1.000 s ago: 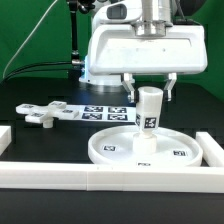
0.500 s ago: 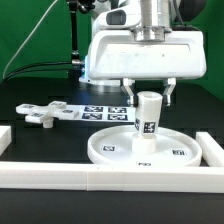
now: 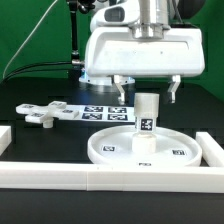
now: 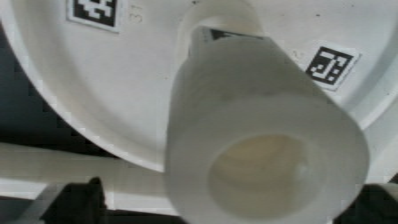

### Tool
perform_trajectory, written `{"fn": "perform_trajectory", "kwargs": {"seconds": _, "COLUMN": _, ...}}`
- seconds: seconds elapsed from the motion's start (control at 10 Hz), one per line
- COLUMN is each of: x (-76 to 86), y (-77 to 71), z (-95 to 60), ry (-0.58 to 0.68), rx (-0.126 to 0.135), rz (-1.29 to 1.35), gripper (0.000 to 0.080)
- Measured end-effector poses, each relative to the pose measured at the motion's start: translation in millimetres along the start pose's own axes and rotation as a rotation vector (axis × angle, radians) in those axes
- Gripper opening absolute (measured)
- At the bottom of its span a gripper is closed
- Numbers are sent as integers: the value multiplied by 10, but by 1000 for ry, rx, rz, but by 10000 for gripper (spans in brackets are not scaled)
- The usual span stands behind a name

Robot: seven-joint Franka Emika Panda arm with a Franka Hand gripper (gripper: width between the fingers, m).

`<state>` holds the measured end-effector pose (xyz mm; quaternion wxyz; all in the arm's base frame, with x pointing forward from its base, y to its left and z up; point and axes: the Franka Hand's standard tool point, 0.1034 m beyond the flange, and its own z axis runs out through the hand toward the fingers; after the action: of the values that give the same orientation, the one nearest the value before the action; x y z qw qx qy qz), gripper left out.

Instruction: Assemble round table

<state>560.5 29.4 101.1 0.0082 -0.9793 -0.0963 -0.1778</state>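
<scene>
Where the arm hangs: the white Franka two-finger gripper (image 3: 149, 96) is directly above the middle of the scene, over the post.
Gripper state: the jaws are spread wide. One finger is on each side of the post's top, neither touches it, and nothing is held.
Post: a short white cylindrical plastic post (image 3: 147, 118) with a small black-and-white square tag on its side. It stands upright near the centre of the disc, free of the gripper.
Disc: a large round white plastic disc with a raised rim (image 3: 105, 150). It lies flat on the black table (image 3: 40, 150) and has small square tags on its face.
Cross piece: a white four-armed plastic cross piece (image 3: 40, 113). It lies flat towards the exterior view's left, well apart from the disc.
Marker board: the thin flat white marker board (image 3: 100, 110) lies between the cross piece and the disc, farther back.
Rails: long white straight border rails (image 3: 100, 178) run along the front edge and both sides.
Wrist view: this looks down the length of the post (image 4: 258, 150) to the disc (image 4: 89, 90) below. Two tags show on the disc, and a dark fingertip (image 4: 71, 200) sits off to the side, clear of the post.
</scene>
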Motion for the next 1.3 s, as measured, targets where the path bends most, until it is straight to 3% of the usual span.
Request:
{"fn": "perform_trajectory", "kwargs": {"seconds": 0.3, "x": 118, "y": 67, "z": -243, "ry": -20, "rx": 5, "rz": 5, "gripper": 649}}
{"fn": "perform_trajectory", "kwargs": {"seconds": 0.8, "x": 55, "y": 68, "z": -184, "ry": -48, "rx": 9, "rz": 8, "gripper": 649}}
{"fn": "perform_trajectory", "kwargs": {"seconds": 1.3, "x": -149, "y": -61, "z": -90, "ry": -337, "rx": 101, "rz": 30, "gripper": 649}}
